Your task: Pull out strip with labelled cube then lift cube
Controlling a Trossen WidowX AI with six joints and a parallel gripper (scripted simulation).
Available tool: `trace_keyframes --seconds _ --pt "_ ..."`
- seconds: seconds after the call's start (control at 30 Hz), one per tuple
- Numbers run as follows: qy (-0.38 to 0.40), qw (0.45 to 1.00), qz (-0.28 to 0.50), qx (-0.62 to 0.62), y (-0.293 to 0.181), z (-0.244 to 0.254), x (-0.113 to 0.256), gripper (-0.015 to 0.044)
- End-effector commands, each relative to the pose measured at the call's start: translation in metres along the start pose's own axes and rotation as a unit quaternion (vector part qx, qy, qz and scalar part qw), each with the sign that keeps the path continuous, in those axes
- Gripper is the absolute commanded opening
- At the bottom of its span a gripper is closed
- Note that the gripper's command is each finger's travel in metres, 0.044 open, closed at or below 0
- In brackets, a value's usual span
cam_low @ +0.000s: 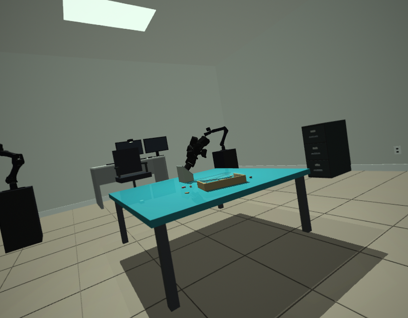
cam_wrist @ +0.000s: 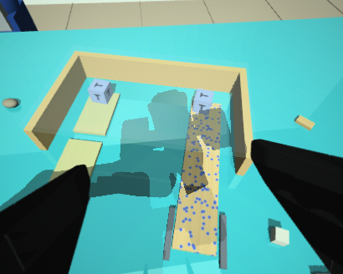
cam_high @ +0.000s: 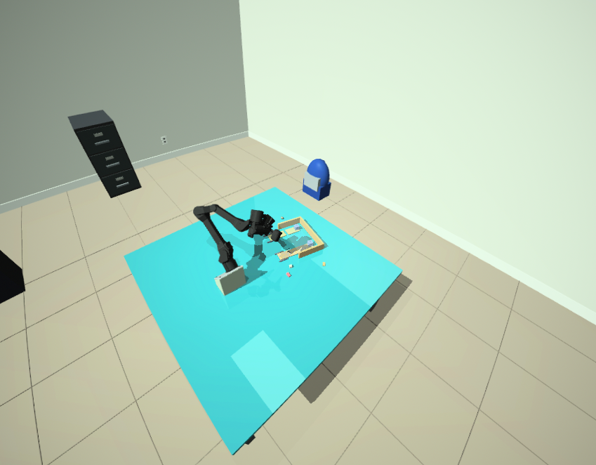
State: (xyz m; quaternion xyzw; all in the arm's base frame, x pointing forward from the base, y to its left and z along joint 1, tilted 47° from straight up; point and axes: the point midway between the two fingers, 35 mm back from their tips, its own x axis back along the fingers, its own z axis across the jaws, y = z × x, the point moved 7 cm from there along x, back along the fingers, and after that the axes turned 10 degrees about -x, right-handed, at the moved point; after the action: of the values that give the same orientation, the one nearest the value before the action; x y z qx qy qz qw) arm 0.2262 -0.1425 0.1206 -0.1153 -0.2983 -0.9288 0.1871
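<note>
My gripper (cam_wrist: pixel 171 159) is open and empty, high above the strips, its fingers wide apart in the wrist view. A pale strip with blue dots (cam_wrist: pixel 199 220) runs unbroken from the near side into the walled frame; a shadow crosses it. A labelled cube (cam_wrist: pixel 202 100) marked T is at its far end. On the left, a plain yellow strip is in two pieces, a far piece (cam_wrist: pixel 96 117) and a near piece (cam_wrist: pixel 81 153), with a gap between. Another T cube (cam_wrist: pixel 99 91) is at the far piece's far end. My left finger hides part of the near piece.
A three-sided wooden frame (cam_wrist: pixel 156 67) (cam_low: pixel 224 183) surrounds the far ends of the strips. Grey rails (cam_wrist: pixel 169 233) (cam_wrist: pixel 223 241) flank the dotted strip's near end. A white cube (cam_wrist: pixel 279 236), a tan block (cam_wrist: pixel 304 122), a brown oval (cam_wrist: pixel 10 103) and a red piece (cam_high: pixel 288 274) lie outside the frame.
</note>
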Motion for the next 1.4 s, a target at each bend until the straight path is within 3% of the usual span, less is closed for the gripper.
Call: trace_keyframes --seconds 0.0,0.23,0.37,0.73,0.93,1.37 --pt "0.027 0.999 0.026 -0.004 -0.009 0.015 -0.006 0.0400" --pt "0.027 0.999 0.026 -0.004 -0.009 0.015 -0.006 0.0400" --pt "0.001 0.997 0.072 -0.031 -0.002 0.006 -0.023 0.0295" --pt "-0.103 0.934 0.321 -0.116 -0.004 -0.028 -0.097 0.0006" --pt "-0.136 0.869 0.455 -0.140 -0.019 -0.037 -0.125 0.0000" --pt "-0.137 0.867 0.459 -0.141 -0.019 -0.038 -0.128 0.0000"
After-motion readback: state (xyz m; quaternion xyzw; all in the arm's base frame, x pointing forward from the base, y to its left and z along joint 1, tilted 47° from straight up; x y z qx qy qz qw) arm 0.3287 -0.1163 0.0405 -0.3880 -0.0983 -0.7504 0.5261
